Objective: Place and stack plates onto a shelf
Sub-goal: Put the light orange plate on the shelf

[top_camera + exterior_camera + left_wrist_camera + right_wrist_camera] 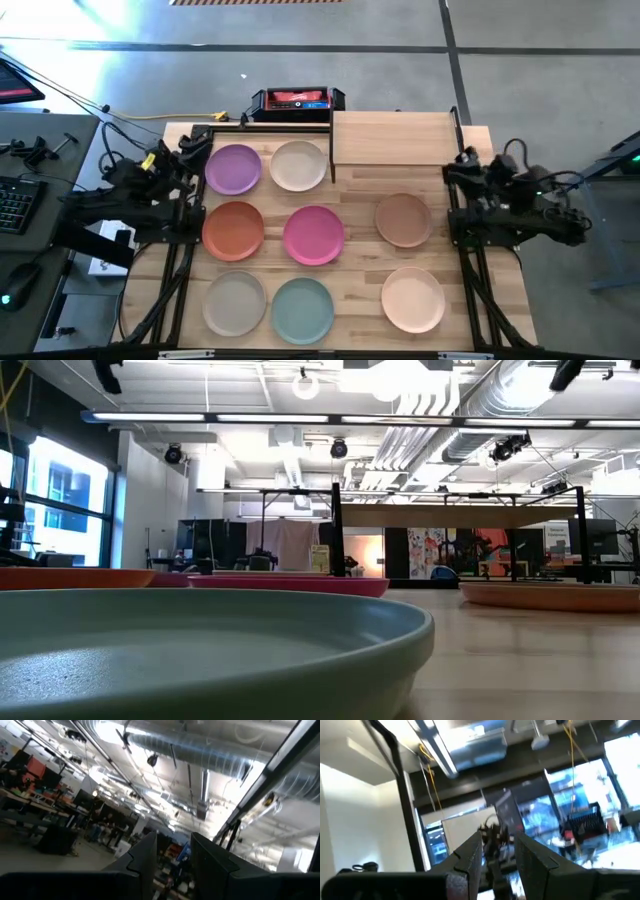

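Eight round plates lie flat on the slatted wooden table: purple (233, 168), cream-white (298, 165), orange (233, 229), pink (314, 234), tan-brown (404, 219), grey-beige (234, 303), pale teal (302, 310) and peach (413, 299). The light-wood shelf (395, 138) stands on black posts at the far right, bare on top. My left gripper (175, 865) is folded back at the table's left edge, and my right gripper (497, 860) at the right edge. Both are open, tilted up toward the ceiling, with nothing between the fingers.
A red-and-black box (297, 101) sits just beyond the table's far edge. A desk with a keyboard (12, 203) stands off the left side. In the low view the teal plate (200, 650) fills the foreground, and the shelf (460, 515) stands behind.
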